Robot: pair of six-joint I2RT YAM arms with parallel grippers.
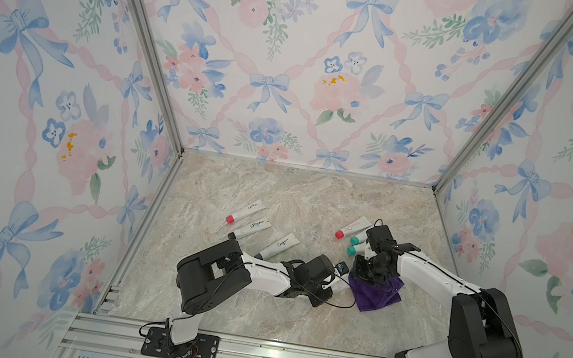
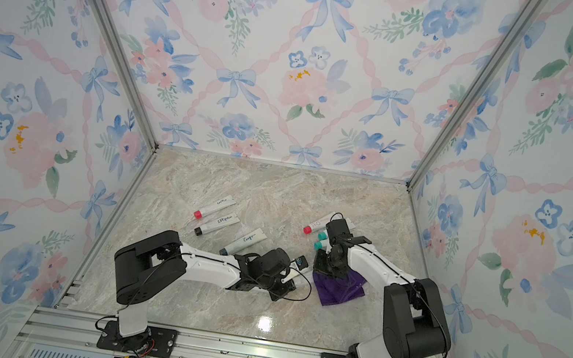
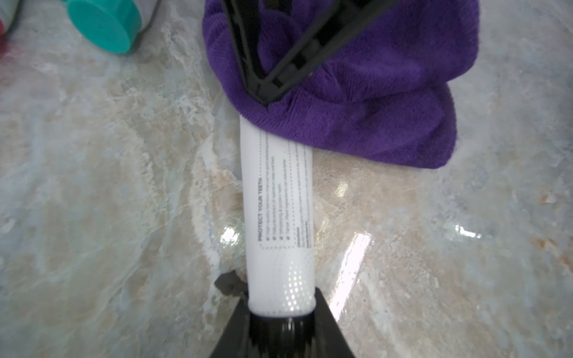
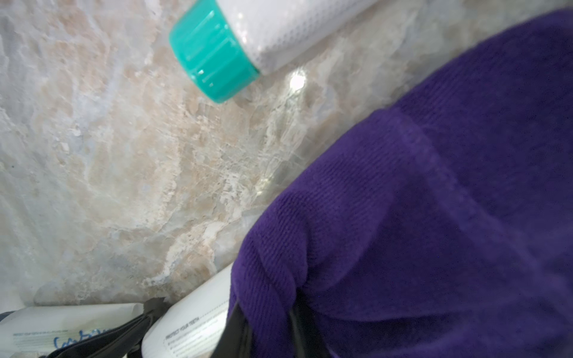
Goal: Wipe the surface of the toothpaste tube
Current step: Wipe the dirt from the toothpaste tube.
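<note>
Marble-patterned surface (image 1: 260, 191) between floral walls carries the white toothpaste tube (image 3: 279, 201) near the front middle, between the two arms. On its cap end the left fingers (image 3: 235, 338) are closed, so the body of the tube stretches straight out from them and its far end goes under the purple cloth (image 3: 387, 117). Pinching this cloth tightly, the right fingers (image 3: 245, 55) hold it on top of that end.
</note>
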